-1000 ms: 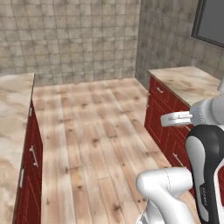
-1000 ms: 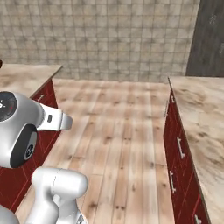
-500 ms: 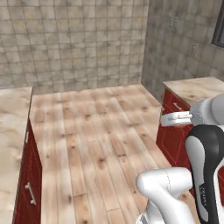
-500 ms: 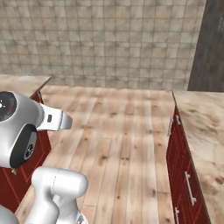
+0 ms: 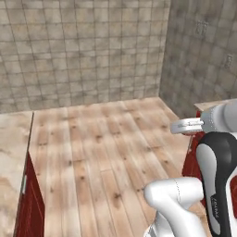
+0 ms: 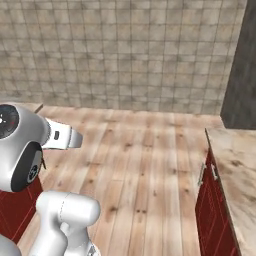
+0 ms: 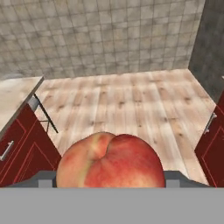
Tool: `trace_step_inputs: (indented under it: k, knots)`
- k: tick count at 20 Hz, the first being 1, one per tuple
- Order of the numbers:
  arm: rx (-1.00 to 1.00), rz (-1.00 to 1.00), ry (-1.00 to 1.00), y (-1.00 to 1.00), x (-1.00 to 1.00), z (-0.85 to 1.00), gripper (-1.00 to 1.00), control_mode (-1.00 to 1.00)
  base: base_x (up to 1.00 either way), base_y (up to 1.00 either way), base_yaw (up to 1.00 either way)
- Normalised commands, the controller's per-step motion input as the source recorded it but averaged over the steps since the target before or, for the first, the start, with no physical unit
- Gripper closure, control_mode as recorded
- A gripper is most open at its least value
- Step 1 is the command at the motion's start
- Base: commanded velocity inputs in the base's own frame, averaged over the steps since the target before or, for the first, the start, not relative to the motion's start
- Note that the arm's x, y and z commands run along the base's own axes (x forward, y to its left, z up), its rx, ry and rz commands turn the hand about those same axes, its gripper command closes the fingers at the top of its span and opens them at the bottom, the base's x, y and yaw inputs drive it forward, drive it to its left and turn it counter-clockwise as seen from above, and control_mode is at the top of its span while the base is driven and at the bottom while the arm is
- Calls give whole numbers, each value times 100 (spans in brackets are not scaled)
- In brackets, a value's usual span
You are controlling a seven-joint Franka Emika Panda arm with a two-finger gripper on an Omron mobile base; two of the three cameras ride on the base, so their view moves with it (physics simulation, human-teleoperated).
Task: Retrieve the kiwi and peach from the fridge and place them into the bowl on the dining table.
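Claw's jaws stood wide round the peach [image 7: 109,160], gripping it, fruit pressed right up at 6 o'clock in hand view. Wood floor [image 7: 127,105] ran on to 12, red cabinets [image 7: 24,146] at 9 & 3; couldn't tell which way the bowl lay.

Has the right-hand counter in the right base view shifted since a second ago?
No. The counter still meets the dark wall as before; the whole view slid together, so the base moved.

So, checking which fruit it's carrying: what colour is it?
Pinkish-red with a yellow-orange patch: the peach, clearest in the hand view.
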Motion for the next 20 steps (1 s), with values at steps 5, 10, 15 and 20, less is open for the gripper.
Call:
trace_step_inputs:
  k: [5, 10, 15, 20]
  knots:
    - [0, 0, 0, 0, 0, 0, 100, 100, 100, 10, 17]
    - [0, 0, 0, 0, 0, 0, 100, 100, 100, 2, 28]
    - [0, 0, 0, 0, 0, 0, 100, 100, 100, 0, 34]
    - [0, 0, 0, 0, 0, 0, 100, 100, 100, -14, 52]
